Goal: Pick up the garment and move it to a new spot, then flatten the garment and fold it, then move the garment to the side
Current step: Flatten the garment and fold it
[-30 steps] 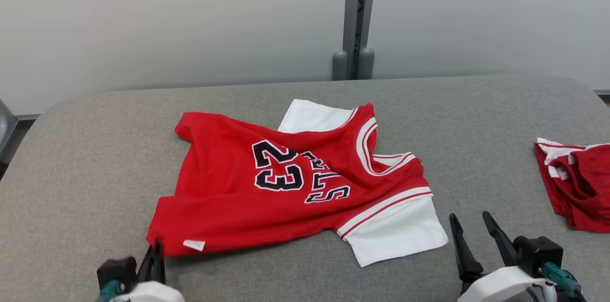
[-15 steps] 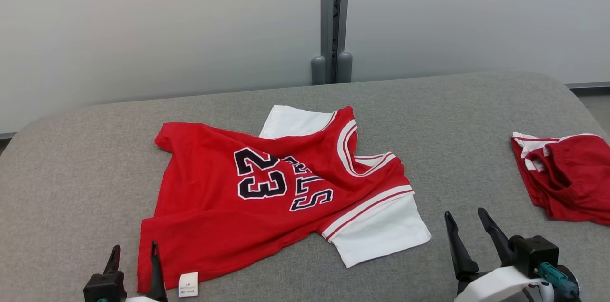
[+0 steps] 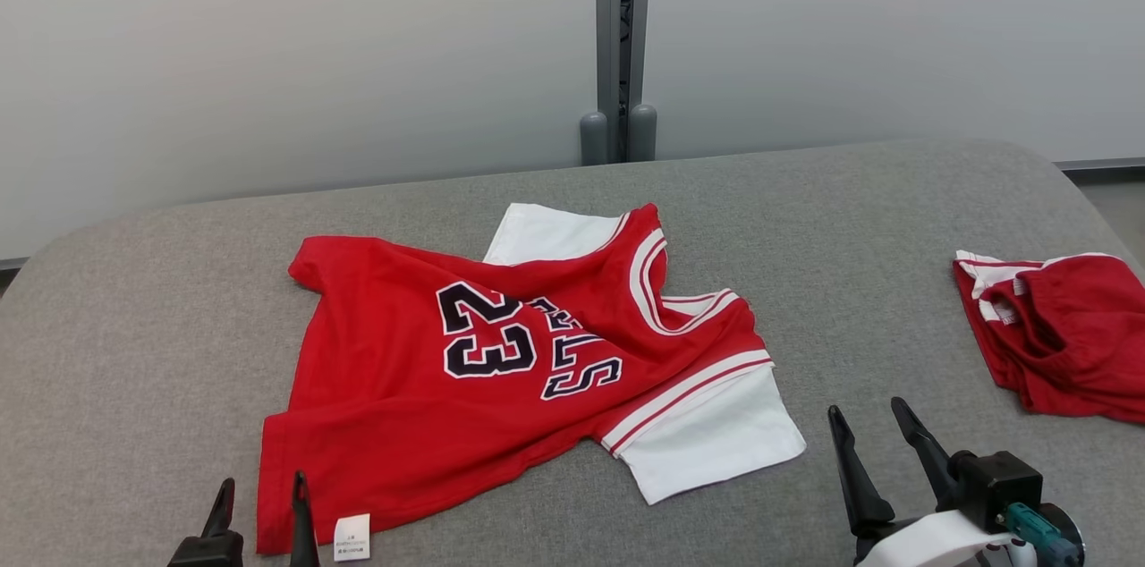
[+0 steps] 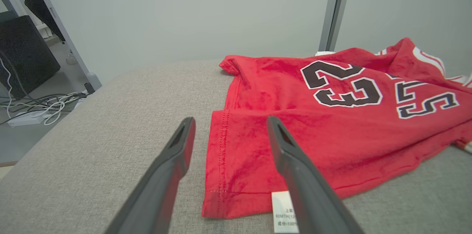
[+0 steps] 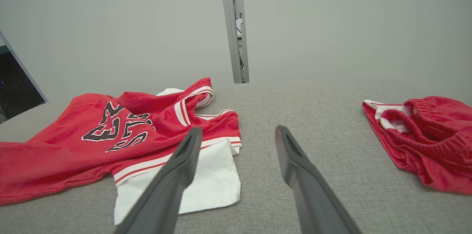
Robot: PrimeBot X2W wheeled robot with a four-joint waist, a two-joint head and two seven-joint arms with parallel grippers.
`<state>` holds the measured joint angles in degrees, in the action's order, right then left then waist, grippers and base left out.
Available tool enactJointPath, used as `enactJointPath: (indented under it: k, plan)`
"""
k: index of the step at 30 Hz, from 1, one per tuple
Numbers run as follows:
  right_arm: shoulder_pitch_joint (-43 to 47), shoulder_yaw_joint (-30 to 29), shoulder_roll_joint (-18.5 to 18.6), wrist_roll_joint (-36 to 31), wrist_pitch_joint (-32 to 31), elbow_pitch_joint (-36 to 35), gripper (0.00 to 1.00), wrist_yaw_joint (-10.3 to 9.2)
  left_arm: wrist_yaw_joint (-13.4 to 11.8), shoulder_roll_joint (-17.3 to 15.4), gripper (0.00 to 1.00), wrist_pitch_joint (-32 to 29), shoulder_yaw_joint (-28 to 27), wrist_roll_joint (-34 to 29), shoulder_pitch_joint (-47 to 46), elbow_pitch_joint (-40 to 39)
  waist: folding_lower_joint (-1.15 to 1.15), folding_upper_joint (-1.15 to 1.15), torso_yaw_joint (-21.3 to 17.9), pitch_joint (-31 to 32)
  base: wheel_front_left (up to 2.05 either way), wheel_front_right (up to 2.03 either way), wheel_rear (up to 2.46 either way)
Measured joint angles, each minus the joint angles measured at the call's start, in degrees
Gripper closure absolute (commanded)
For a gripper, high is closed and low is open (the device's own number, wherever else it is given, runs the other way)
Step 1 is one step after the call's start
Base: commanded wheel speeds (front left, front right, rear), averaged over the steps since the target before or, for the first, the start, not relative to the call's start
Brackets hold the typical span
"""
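Just ahead of the left pincer [image 3: 261,495] the jersey [image 3: 429,424] lies on the grey desk [image 3: 134,325]: red, with white sleeves and a black 23, rumpled and partly doubled over itself. That pincer is open, its fingers [image 4: 166,175] spread wide and clamping nothing. From its wrist camera the jersey's near corner shows between them, flat on the desk; one finger hangs over bare desk, the other over the red hem, beside a white label [image 4: 284,212]. The right pincer [image 3: 866,410] is open too, empty, over bare desk. Ahead of it and to its left lies a white sleeve [image 5: 206,186] of the jersey, near its left finger but apart from it. Ahead and to its right sit red shorts [image 5: 424,141], bunched, well apart from the jersey. Far beyond both pincers a grey post [image 3: 617,39] stands behind the desk's back edge.
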<state>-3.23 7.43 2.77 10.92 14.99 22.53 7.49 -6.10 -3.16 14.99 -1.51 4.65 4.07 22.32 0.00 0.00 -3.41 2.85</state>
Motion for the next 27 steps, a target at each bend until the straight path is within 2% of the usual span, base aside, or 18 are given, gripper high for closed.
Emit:
enactJointPath:
  k: [12,16,27]
  plan:
    - [-0.7,0.5,0.0,-0.9,0.0,2.4,0.0,0.0,0.9,0.3,0.0,0.0,-1.1,2.6,-2.4,5.9,0.0,0.0,0.7,-3.3,0.0,0.0,0.0]
    - [-1.3,0.5,0.0,-1.3,0.0,3.1,0.0,0.0,1.8,0.3,0.0,0.0,-0.9,5.3,-3.2,8.1,0.0,0.0,0.9,-4.5,0.0,0.0,0.0]
    - [-4.6,1.0,0.0,-1.8,0.0,5.7,0.0,0.0,2.1,0.4,0.0,0.0,0.2,7.3,-7.0,9.9,0.0,0.0,1.5,-8.8,0.0,0.0,0.0]
